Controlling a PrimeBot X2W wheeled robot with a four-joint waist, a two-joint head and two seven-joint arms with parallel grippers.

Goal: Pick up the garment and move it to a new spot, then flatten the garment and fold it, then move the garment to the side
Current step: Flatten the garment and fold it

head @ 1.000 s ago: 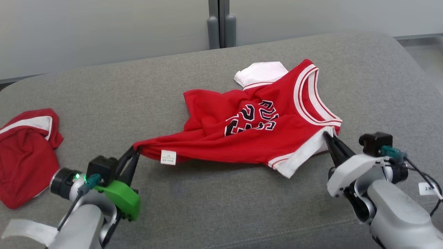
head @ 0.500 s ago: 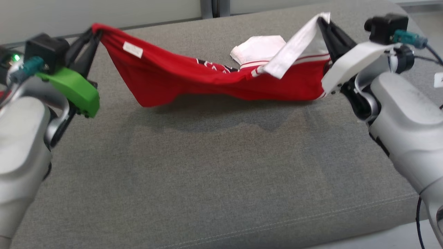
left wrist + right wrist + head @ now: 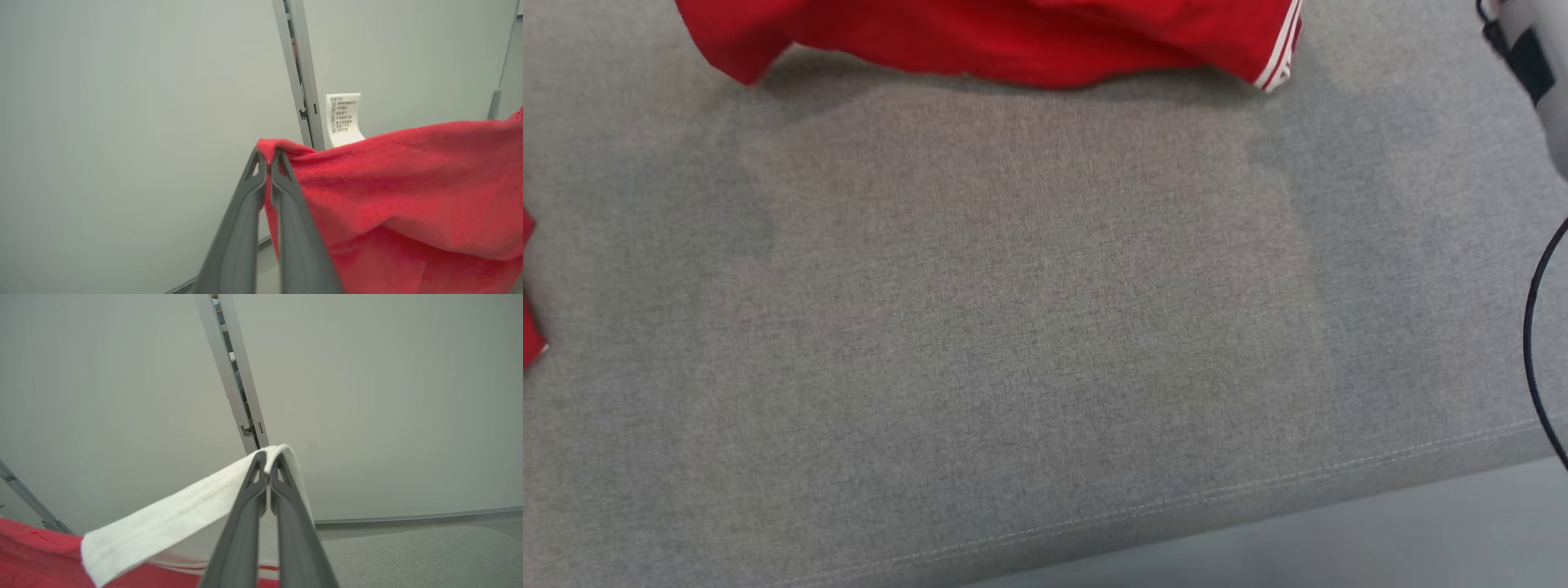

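Note:
The garment [image 3: 1013, 41] is a red jersey with white trim. Its lower edge hangs across the top of the head view, above the grey cushion [image 3: 1029, 327]. In the left wrist view my left gripper [image 3: 266, 157] is shut on a red corner of the garment [image 3: 400, 183], and a white care label [image 3: 343, 118] sticks up behind that corner. In the right wrist view my right gripper [image 3: 269, 459] is shut on the garment's white sleeve band [image 3: 175, 522], which drapes down to the red cloth at the lower left.
A second red cloth [image 3: 529, 318] peeks in at the head view's left edge. A black cable [image 3: 1534, 327] and part of my right arm [image 3: 1531, 57] run along the right edge. The cushion's front seam [image 3: 1176, 502] borders pale floor. A grey wall with a vertical joint [image 3: 235, 375] stands behind.
Both grippers have lifted the garment higher and passed out of the head view's top. The head camera has tilted down toward the cushion's front.

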